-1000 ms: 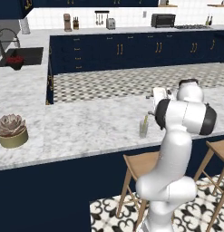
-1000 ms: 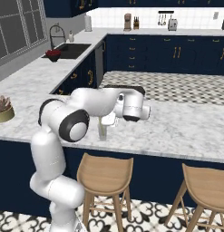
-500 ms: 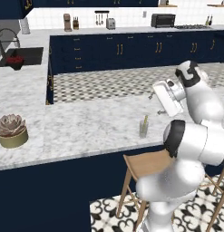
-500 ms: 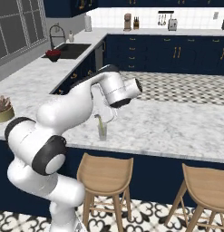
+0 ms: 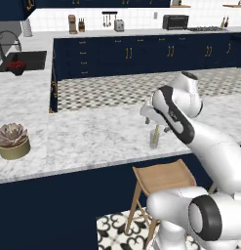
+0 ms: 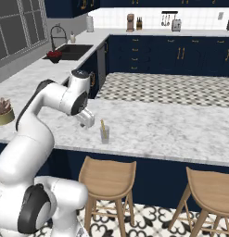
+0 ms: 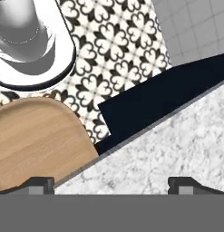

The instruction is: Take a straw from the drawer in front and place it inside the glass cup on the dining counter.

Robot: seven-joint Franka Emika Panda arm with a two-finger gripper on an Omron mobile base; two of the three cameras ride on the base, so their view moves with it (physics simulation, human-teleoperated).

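The gripper (image 7: pixel 111 183) stands with its two dark tips wide apart and nothing between them, looking down over the near edge of the long white-grey marbled bench (image 7: pixel 177 145), with a round wooden stool seat (image 7: pixel 36 136) and the black-and-white patterned floor tiles (image 7: pixel 122 50) below it. In the base views the small greyish see-through glass cup (image 6: pixel 104 134) stands upright on that bench (image 6: pixel 171 129) just beside the hand, with the thin pale yellow straw (image 6: pixel 102 126) leaning inside it and poking above the rim. A gold-potted succulent (image 5: pixel 12 141) sits well away from the gripper along the same bench (image 5: pixel 88 136), far from the cup (image 5: pixel 154 139) and its straw (image 5: pixel 155 132).
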